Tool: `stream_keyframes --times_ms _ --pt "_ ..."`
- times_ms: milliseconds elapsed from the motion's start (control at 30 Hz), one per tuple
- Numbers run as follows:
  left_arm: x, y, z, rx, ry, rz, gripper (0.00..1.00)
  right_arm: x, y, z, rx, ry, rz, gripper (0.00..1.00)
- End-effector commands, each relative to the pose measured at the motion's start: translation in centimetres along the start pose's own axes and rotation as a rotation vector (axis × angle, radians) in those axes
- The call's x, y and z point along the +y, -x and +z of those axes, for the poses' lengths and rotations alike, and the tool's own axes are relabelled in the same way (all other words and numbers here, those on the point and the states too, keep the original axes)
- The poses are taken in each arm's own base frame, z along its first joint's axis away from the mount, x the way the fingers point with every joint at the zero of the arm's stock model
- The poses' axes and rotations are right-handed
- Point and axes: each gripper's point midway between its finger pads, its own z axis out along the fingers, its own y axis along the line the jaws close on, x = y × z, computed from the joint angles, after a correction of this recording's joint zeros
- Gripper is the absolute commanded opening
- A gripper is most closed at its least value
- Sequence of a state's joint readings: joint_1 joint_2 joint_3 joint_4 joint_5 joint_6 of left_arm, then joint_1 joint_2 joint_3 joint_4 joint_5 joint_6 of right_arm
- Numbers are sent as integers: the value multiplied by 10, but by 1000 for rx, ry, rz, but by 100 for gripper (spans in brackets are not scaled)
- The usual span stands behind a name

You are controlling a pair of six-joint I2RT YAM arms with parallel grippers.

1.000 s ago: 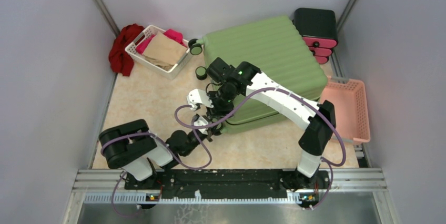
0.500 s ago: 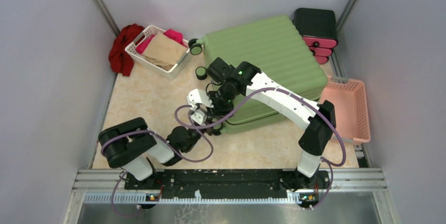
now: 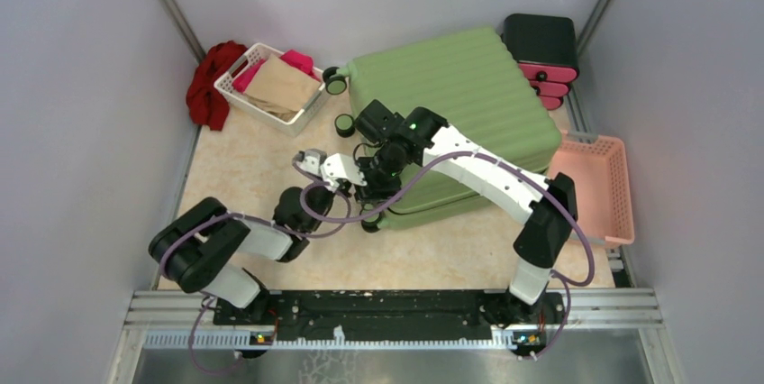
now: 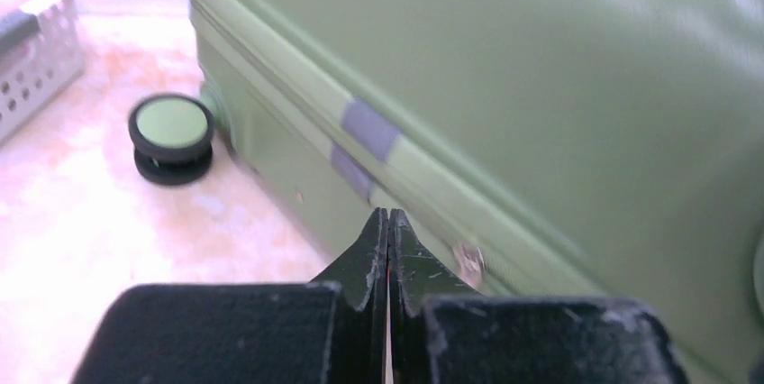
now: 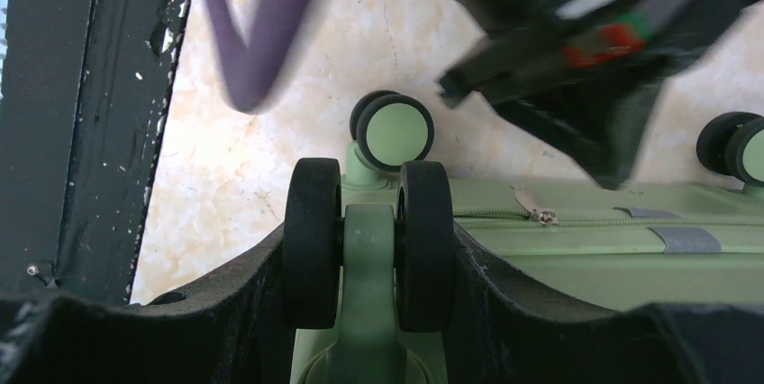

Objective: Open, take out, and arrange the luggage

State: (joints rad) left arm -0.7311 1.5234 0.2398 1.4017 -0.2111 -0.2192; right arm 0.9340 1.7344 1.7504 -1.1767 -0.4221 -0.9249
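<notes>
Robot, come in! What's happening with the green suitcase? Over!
Left fingers shut, empty, at the zip seam. Right fingers clamped on a black twin wheel of the light-green ribbed hard-shell suitcase. Suitcase closed, zipped. Purple cable loops near the wheels.

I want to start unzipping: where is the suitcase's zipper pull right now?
In the left wrist view the zipper pull sits on the side seam of the suitcase, just right of the tips of the shut left gripper.

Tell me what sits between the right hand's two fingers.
A twin black wheel of the green suitcase sits there, wedged between the right hand's fingers, which touch its tyres on both sides. The right wrist view shows this.
</notes>
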Motion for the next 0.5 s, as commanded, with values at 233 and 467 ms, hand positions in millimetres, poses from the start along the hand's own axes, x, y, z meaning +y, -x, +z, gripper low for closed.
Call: stream_keyframes --times_ms 233,467 --pt "13 30 47 -25 4 -108 0 26 15 -24 -69 22 4 0" --pt "14 34 43 -34 -67 -134 0 26 15 -25 -69 21 3 0"
